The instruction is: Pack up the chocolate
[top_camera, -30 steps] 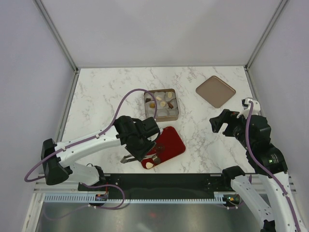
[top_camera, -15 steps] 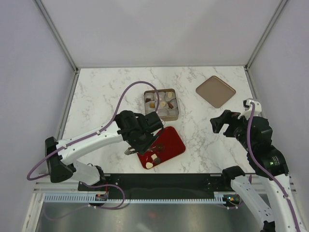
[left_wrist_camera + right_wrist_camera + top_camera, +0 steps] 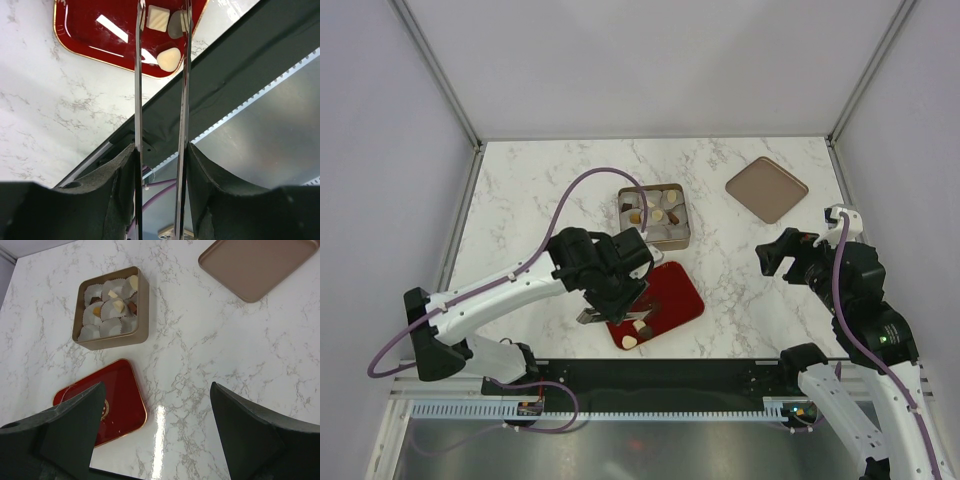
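Three chocolates lie at the near corner of the red tray [image 3: 672, 292]: a cream square [image 3: 158, 18], a dark round one [image 3: 176, 25] and a cream heart [image 3: 169, 58]. My left gripper [image 3: 164, 7] is open, its long thin blades straddling the square and overlapping the round piece in the wrist view, but well above the tray. In the top view the left gripper [image 3: 638, 322] hangs over the tray's near-left corner. Several chocolates [image 3: 118, 305] sit in paper cups inside the gold box [image 3: 142, 300]. My right gripper [image 3: 160, 440] is open and empty, high above the table at the right [image 3: 780, 255].
The box's flat brown lid [image 3: 766, 188] lies at the back right, also in the right wrist view [image 3: 260, 265]. The gold box [image 3: 688, 215] stands just behind the tray. The table's black front rail [image 3: 235, 75] runs close to the tray's near edge.
My left arm has shifted slightly over the tray's near-left corner, rising a little. The right arm has barely moved.
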Action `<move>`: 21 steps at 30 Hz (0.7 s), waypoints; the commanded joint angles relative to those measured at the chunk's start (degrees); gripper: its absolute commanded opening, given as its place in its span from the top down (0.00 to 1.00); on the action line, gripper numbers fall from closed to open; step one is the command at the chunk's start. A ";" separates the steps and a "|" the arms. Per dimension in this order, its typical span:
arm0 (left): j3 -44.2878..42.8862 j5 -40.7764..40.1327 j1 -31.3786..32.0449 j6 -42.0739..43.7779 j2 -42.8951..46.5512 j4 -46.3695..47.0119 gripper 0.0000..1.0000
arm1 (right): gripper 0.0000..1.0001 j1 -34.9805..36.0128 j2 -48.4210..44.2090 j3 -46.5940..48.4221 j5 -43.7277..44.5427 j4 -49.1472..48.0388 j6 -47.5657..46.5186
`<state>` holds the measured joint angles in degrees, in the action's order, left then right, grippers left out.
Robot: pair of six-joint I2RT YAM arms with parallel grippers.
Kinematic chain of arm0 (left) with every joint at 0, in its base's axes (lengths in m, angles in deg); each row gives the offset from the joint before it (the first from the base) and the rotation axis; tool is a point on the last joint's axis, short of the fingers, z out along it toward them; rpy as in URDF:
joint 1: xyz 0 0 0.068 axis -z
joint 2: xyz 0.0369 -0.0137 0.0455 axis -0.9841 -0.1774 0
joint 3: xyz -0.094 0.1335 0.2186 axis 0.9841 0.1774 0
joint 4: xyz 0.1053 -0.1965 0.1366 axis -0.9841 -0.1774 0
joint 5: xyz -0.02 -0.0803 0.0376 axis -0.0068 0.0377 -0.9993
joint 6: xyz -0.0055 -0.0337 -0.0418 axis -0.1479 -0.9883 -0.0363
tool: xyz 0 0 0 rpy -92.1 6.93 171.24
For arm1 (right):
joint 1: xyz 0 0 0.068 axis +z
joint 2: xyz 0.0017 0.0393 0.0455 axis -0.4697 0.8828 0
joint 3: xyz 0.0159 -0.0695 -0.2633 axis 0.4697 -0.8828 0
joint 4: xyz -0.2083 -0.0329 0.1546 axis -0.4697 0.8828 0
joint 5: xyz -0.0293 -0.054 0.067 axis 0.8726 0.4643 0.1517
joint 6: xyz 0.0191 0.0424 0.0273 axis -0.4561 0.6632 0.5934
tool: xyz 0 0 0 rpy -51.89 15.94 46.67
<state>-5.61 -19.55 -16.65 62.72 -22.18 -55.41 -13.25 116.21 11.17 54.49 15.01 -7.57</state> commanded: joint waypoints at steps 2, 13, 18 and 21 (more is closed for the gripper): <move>0.64 4.79 0.50 2.41 1.60 -2.02 0.51 | 0.06 -0.09 -0.55 1.53 0.81 -0.17 -0.13; 2.31 3.13 0.50 2.59 -1.57 -2.46 0.50 | 0.06 0.00 -1.35 1.61 1.07 0.09 -0.22; 2.92 2.86 0.50 2.59 -2.53 -2.46 0.50 | 0.06 0.00 -1.26 1.70 1.34 0.18 -0.39; 3.28 2.95 0.50 2.59 -3.32 -2.11 0.50 | 0.06 -0.09 -1.34 1.61 1.51 0.27 -0.48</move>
<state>-2.46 -16.71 -16.63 63.79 -24.97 -55.43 -13.25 115.25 11.17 54.56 15.40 -7.66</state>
